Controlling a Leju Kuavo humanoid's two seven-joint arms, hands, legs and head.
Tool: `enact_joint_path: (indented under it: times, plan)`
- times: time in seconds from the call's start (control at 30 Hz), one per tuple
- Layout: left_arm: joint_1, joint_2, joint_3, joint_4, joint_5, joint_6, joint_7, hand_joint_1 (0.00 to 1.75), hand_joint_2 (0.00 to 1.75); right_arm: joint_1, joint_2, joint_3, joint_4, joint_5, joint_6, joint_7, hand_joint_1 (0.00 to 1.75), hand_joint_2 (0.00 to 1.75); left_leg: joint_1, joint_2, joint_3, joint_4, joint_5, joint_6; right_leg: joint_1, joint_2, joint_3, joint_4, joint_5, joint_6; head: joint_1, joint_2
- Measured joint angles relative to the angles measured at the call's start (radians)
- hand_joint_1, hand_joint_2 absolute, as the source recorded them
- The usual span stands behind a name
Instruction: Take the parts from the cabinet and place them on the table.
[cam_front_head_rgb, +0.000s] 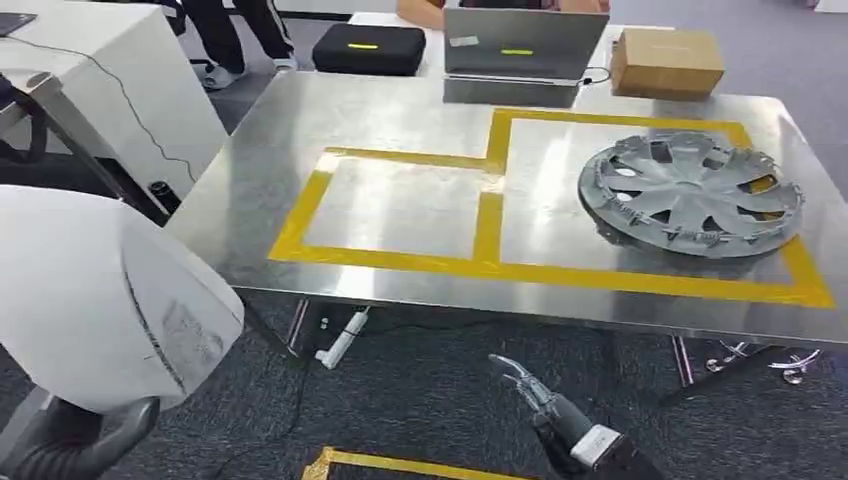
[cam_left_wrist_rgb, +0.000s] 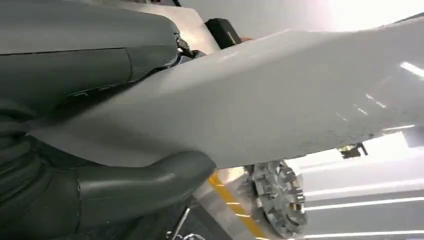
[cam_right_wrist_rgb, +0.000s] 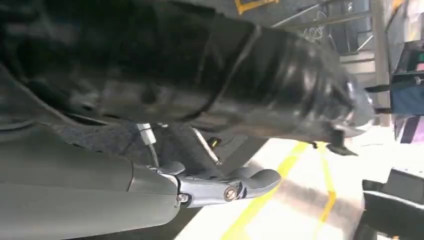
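A large white curved panel (cam_front_head_rgb: 90, 290) hangs at the lower left, short of the steel table (cam_front_head_rgb: 400, 130). My left hand (cam_front_head_rgb: 80, 440) grips it from below. In the left wrist view the panel (cam_left_wrist_rgb: 280, 95) lies clamped between the thick thumb (cam_left_wrist_rgb: 140, 185) and the hand's cover above. A grey wheel cover (cam_front_head_rgb: 690, 192) lies inside the right yellow-taped box on the table, and its rim (cam_left_wrist_rgb: 275, 200) is visible under the panel. My right hand (cam_front_head_rgb: 540, 400) hangs low before the table's front edge, fingers (cam_right_wrist_rgb: 225, 187) stretched out and holding nothing.
The left yellow-taped box (cam_front_head_rgb: 400, 205) holds nothing. A laptop (cam_front_head_rgb: 515, 45), a cardboard box (cam_front_head_rgb: 665, 60) and a black case (cam_front_head_rgb: 368, 48) stand along the table's far edge. A white unit (cam_front_head_rgb: 100, 80) stands at the left. A person's legs (cam_front_head_rgb: 235, 35) stand behind. Yellow floor tape (cam_front_head_rgb: 400, 465) lies near my feet.
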Motion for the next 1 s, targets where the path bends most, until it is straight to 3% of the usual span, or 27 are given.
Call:
enact_joint_path:
  times: [0.03,0.1,0.13,0.17,0.2,0.23,0.27,0.3,0.33,0.37,0.43,0.5,0.53,0.6,0.63,0.67,0.7,0.77,0.8,0.83,0.87,0.9,0.93,0.97,1.0]
  plan:
    - [0.000,0.000,0.000,0.000,0.000,0.000,0.000,1.75,1.75,-0.002,0.000,0.000,0.000,0.000,0.000,0.000,0.00,0.00,0.001,0.000,-0.001,0.001,0.000,0.000,0.000,0.000,-0.037,0.061,-0.031,-0.001,0.002,0.000]
    - [0.001,-0.001,-0.001,0.001,0.000,-0.001,0.000,1.75,1.75,0.002,0.000,0.001,0.001,0.000,0.000,0.000,0.00,0.00,0.001,0.000,-0.001,0.001,-0.004,0.000,-0.002,0.000,-0.121,0.191,-0.083,0.007,0.003,0.000]
    - [0.001,-0.001,-0.001,0.002,0.000,-0.001,0.000,1.75,1.75,0.004,0.000,0.000,0.003,0.000,0.000,0.000,0.00,0.00,0.002,0.000,0.001,0.002,-0.007,-0.002,-0.002,-0.001,-0.153,0.223,-0.080,0.012,0.004,0.000]
    - [0.001,-0.002,-0.002,0.003,0.000,-0.001,0.000,1.75,1.75,0.004,0.000,0.000,0.005,0.000,0.000,0.000,0.00,0.00,0.004,0.000,0.007,0.002,-0.011,-0.006,-0.003,-0.001,-0.158,0.205,-0.050,0.016,0.003,0.000]
    - [0.001,-0.002,-0.002,0.003,0.000,-0.001,0.000,1.75,1.75,0.004,0.000,0.000,0.005,0.000,0.000,0.000,0.00,0.00,0.007,-0.001,0.016,0.002,-0.017,-0.011,-0.005,-0.002,-0.143,0.145,0.004,0.016,0.003,0.000]
    - [0.001,-0.002,-0.002,0.004,0.000,-0.001,0.000,1.75,1.75,0.004,0.000,0.000,0.005,0.000,0.000,0.000,0.00,0.00,0.011,-0.001,0.027,0.003,-0.026,-0.017,-0.007,-0.003,-0.112,0.055,0.072,0.020,0.003,0.000]
    - [0.001,-0.002,-0.002,0.004,0.000,-0.001,0.000,1.75,1.75,0.004,0.000,0.000,0.005,0.000,0.000,0.000,0.00,0.00,0.015,0.000,0.039,0.005,-0.036,-0.024,-0.008,-0.003,-0.085,-0.010,0.104,0.023,0.003,0.000]
    - [0.000,-0.002,-0.002,0.005,0.000,-0.001,0.000,1.75,1.75,0.003,0.000,0.001,0.009,0.000,0.000,0.001,0.00,0.00,0.011,-0.002,0.036,0.003,-0.038,-0.031,0.000,0.003,-0.092,-0.003,0.085,0.020,0.008,0.000]
    - [-0.001,-0.002,-0.003,0.005,-0.001,-0.001,0.000,1.75,1.75,0.000,0.000,0.000,0.008,0.000,0.000,0.000,0.00,0.00,0.010,-0.002,0.025,0.015,-0.037,-0.037,0.004,-0.001,-0.090,-0.034,0.060,0.001,0.013,0.000]
    - [-0.003,-0.001,-0.003,0.006,0.000,-0.001,0.000,1.75,1.75,0.005,0.000,0.000,0.010,0.000,0.000,0.003,0.00,0.00,0.009,-0.002,0.019,0.019,-0.041,-0.043,0.001,0.001,-0.090,-0.016,0.082,-0.019,0.007,0.000]
    - [-0.002,0.001,-0.003,0.006,0.000,-0.001,-0.001,1.75,1.75,0.007,0.000,0.000,0.010,0.000,0.000,0.001,0.00,0.00,0.009,-0.002,0.019,0.018,-0.040,-0.053,0.001,0.000,-0.089,-0.011,0.081,-0.029,0.002,0.000]
    - [-0.005,0.001,-0.002,0.007,0.000,-0.001,-0.001,1.75,1.75,0.004,0.000,0.000,0.008,0.001,0.000,0.000,0.00,0.00,0.011,0.002,-0.028,0.113,-0.032,-0.061,-0.003,-0.002,-0.071,-0.024,0.078,-0.035,-0.004,0.000]
    - [-0.006,0.002,-0.002,0.007,0.000,-0.001,-0.001,1.75,1.75,0.002,0.000,0.000,0.008,0.000,0.000,0.000,0.00,0.00,0.010,0.002,-0.073,0.187,-0.050,-0.064,-0.003,-0.003,-0.066,-0.025,0.074,-0.040,-0.004,0.000]
    - [-0.004,0.002,-0.002,0.008,0.000,-0.001,-0.001,1.75,1.75,0.002,0.000,-0.001,0.008,0.000,0.000,0.000,0.00,0.00,0.010,0.002,-0.162,0.319,-0.120,-0.066,0.001,-0.004,-0.060,-0.025,0.065,-0.052,-0.006,0.000]
    - [-0.004,0.002,-0.002,0.008,0.000,-0.001,-0.001,1.75,1.75,0.004,0.000,-0.001,0.009,0.000,0.000,0.000,0.00,0.00,0.010,0.002,-0.194,0.354,-0.137,-0.064,0.004,-0.005,-0.057,-0.025,0.062,-0.055,-0.006,0.000]
    - [-0.004,0.002,-0.002,0.008,0.000,-0.001,-0.001,1.75,1.75,0.004,0.000,-0.001,0.009,0.000,0.000,0.000,0.00,0.00,0.009,0.002,-0.205,0.348,-0.124,-0.060,0.007,-0.004,-0.053,-0.025,0.059,-0.057,-0.006,0.000]
    - [-0.004,0.002,-0.002,0.008,0.000,-0.001,-0.001,1.75,1.75,0.003,0.000,-0.001,0.008,0.000,0.000,0.000,0.00,0.00,0.008,0.002,-0.197,0.310,-0.086,-0.054,0.010,-0.002,-0.048,-0.026,0.056,-0.059,-0.007,0.000]
    - [-0.004,0.002,-0.002,0.008,0.000,-0.001,-0.001,1.75,1.75,0.003,0.000,-0.001,0.008,0.000,0.000,0.000,0.00,0.00,-0.002,0.002,-0.141,0.153,0.024,-0.031,0.018,-0.001,-0.036,-0.027,0.051,-0.059,-0.007,0.000]
    - [-0.005,0.002,-0.002,0.008,0.000,-0.001,-0.001,1.75,1.75,0.003,0.000,-0.001,0.008,0.000,0.000,0.000,0.00,0.00,-0.012,0.006,-0.115,0.083,0.054,-0.012,0.015,-0.001,-0.041,-0.029,0.048,-0.059,-0.005,0.000]
    - [-0.005,0.003,-0.002,0.009,-0.001,-0.001,0.000,1.75,1.75,0.003,0.000,-0.001,0.009,0.000,0.000,0.000,0.00,0.00,-0.017,0.008,-0.119,0.088,0.002,-0.006,0.021,0.000,-0.036,-0.030,0.047,-0.053,-0.002,0.000]
    - [-0.004,0.006,-0.001,0.008,0.000,-0.001,-0.002,1.75,1.75,0.002,0.000,-0.001,0.008,0.000,0.000,0.000,0.00,0.00,-0.021,0.004,-0.113,0.065,-0.002,-0.003,0.017,-0.001,-0.042,-0.031,0.046,-0.045,-0.007,0.000]
    - [-0.003,0.006,0.000,0.008,0.000,0.000,-0.001,1.75,1.75,0.003,0.000,-0.001,0.008,0.000,0.000,0.001,0.00,0.00,-0.021,0.004,-0.118,0.055,0.030,0.001,0.018,-0.002,-0.033,-0.027,0.051,-0.038,-0.005,0.000]
    - [-0.003,0.006,-0.001,0.009,0.000,0.000,-0.001,1.75,1.75,0.004,0.000,0.000,0.008,0.000,0.000,0.000,0.00,0.00,-0.020,0.005,-0.112,0.052,0.041,-0.001,0.019,-0.003,-0.035,-0.018,0.063,-0.028,-0.006,0.000]
    - [-0.003,0.005,-0.001,0.009,0.000,-0.001,-0.001,1.75,1.75,0.002,0.000,0.000,0.008,0.000,0.000,0.000,0.00,0.00,-0.011,0.004,-0.096,0.040,0.049,-0.003,0.021,-0.003,-0.033,-0.014,0.058,-0.023,-0.005,0.000]
    - [-0.004,0.005,-0.002,0.009,0.000,-0.001,-0.001,1.75,1.75,0.003,0.000,-0.001,0.008,0.000,0.000,0.000,0.00,0.00,-0.007,0.008,-0.089,0.035,0.051,-0.003,0.020,-0.004,-0.041,0.000,0.036,-0.019,-0.004,0.000]
